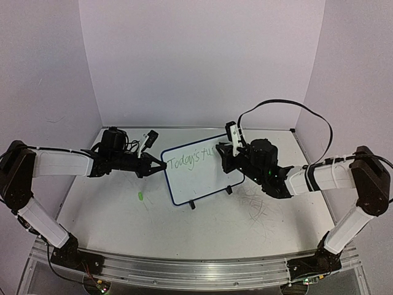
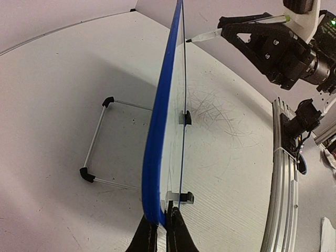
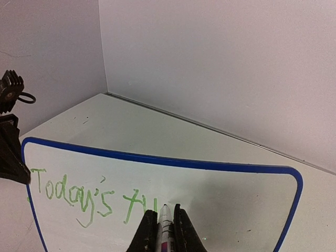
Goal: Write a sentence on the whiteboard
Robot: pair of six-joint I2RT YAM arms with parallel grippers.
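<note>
1. Left claw (image 1: 161, 167) is clamped on the whiteboard's (image 1: 206, 181) left edge. The right claw (image 3: 164, 214) is closed on a marker (image 3: 165, 227), its tip at the whiteboard's face.
2. Around the whiteboard lies a white table (image 1: 123, 221) with pale walls (image 1: 196, 61) behind.
3. Grey scribbles (image 1: 258, 206) mark the table right of the whiteboard.
4. Green writing (image 3: 79, 197) on the whiteboard begins "Today's".
5. Both arms reach inward, one from each side of the whiteboard.
</note>
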